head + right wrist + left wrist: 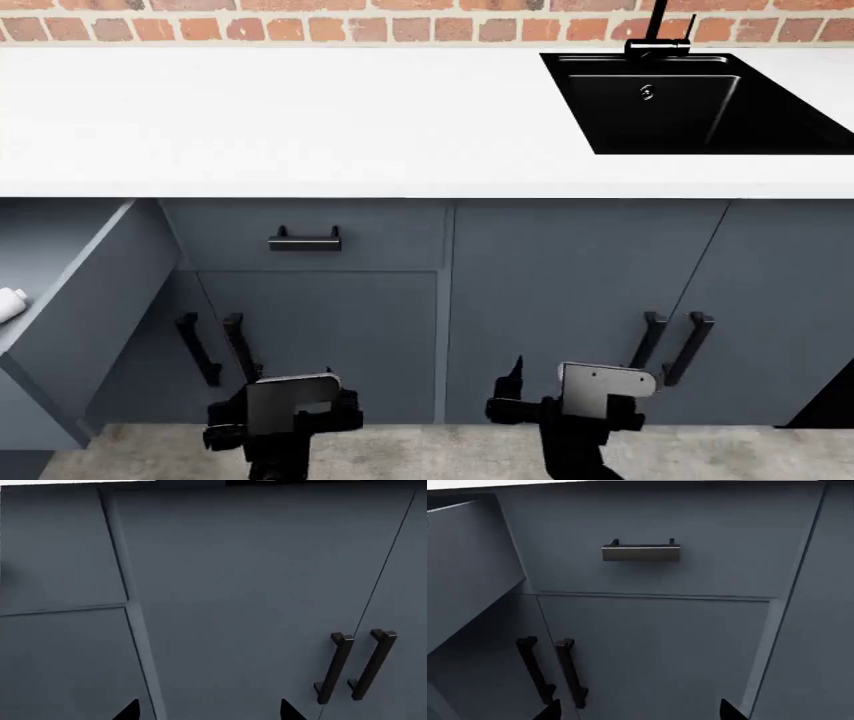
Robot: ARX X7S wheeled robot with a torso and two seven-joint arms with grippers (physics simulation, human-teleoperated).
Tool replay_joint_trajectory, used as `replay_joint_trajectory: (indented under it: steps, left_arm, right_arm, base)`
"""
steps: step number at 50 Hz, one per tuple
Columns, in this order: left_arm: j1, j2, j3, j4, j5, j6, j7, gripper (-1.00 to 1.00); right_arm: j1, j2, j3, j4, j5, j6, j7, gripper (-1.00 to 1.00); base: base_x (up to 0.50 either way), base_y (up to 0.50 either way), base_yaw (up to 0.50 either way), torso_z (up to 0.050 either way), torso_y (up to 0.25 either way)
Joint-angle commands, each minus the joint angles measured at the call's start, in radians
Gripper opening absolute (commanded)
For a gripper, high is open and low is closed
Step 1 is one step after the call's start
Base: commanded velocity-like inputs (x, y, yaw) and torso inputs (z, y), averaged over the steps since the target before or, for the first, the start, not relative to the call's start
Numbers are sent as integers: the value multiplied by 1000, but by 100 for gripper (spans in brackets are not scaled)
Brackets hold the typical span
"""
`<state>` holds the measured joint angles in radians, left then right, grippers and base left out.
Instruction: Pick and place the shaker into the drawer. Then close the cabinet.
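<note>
shaker (10, 303): white, lying inside the pulled-out drawer (80, 290) at head view's far left | cabinet (561, 290): drawer open, other fronts flush under the white tabletop (267, 120) | my left gripper (639, 714): released, holding nothing, facing the handles | my right gripper (208, 711): released, holding nothing, before the doors

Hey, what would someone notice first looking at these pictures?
Probably the black sink set in the white countertop at the far right, against a brick wall. Next, the open drawer jutting out at the left with a small white shaker inside, and both grippers, left and right, low before the cabinet.
</note>
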<state>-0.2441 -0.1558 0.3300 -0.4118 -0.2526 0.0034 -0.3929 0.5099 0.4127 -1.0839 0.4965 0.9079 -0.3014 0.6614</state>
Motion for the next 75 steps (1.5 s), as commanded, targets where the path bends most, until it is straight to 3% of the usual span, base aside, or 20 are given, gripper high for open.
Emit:
replay_joint_trajectory:
  steps: [1,5,9,14,18,34,75]
  left_arm:
    - [-26,6,12,-100,-4,-57,5,100]
    - [-22,2,-2,-103,-22,-83,-5,100]
    - [11,-39,35,43,1,-209,-35,100]
    - [-18,-26,-56,-16,-95,-250,-42,100]
    - [-31,-17,-30,-95,-61,-183,-22,100]
    - [-13,-40,5,-8,-68,-216,9,100]
    - [-9,-57,50,4,-60,-218,25,100]
  right_arm:
    - [0,-77,-23,150,-23,2,-49,100]
    - [7,-104,-18,209,-11,0,-90,100]
    - [16,-128,-16,247,-5,1,-117,100]
    - [-4,-122,28,239,38,-31,-119,100]
    - [-1,-116,16,220,36,-12,-126,100]
    - [4,-102,-11,175,10,0,-149,100]
    - [-13,-83,8,157,25,-7,-162,100]
  base:
    - [0,0,0,0,0]
    - [0,0,0,0,0]
    - [0,0,0,0,0]
    - [0,0,0,0,0]
    - [0,0,0,0,0]
    - [0,-14,0,0,0]
    - [2,-500,0,0,0]
